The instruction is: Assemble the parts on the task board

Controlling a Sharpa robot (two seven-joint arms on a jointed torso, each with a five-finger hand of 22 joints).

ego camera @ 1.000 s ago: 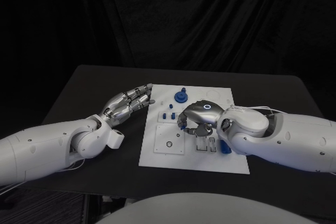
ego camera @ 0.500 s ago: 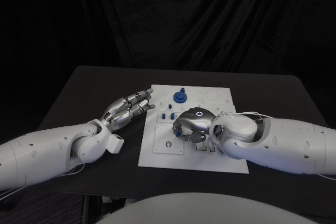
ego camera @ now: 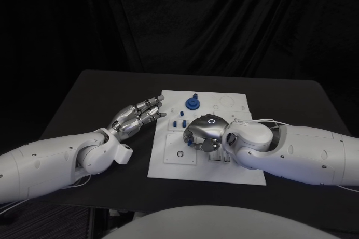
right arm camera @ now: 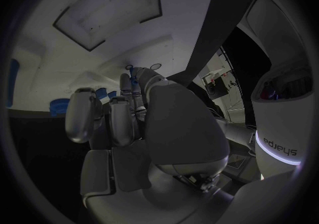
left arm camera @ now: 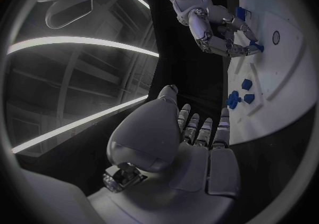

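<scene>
Far left: left hand [ego camera: 139, 116] hovering over the black table [ego camera: 90, 94], just beside the left edge of the task board [ego camera: 233, 101], fingers stretched out and apart, nothing held, apparently just waiting. Next, on the board's left-middle part, a cluster of small blue pegs [ego camera: 176, 124] standing upright, and beyond them, on the far part, a larger blue knob [ego camera: 194, 102], also upright; seen too from the left wrist as small blue pieces [left arm camera: 234, 99] near the board's [left arm camera: 292, 22] edge. Middle of the board: right hand [ego camera: 203, 133] bent low, palm down, fingers curled toward the plate but still well clear of it. From the left wrist, the same right hand [left arm camera: 219, 35] with a spot of blue at its fingertips [left arm camera: 247, 49]; impossible to tell whether a part is pinched there or merely touched. Probably mid-placement: about to seat or pick a small piece at the board's centre, with much of the assembly left to do. Called for next: a steady, straight push or lift by the fingertips, without knocking the pegs just beside. Underneath, a matt black table, board lying flat and square on it; behind, a black curtain [ego camera: 187, 31] closing off the room.
</scene>
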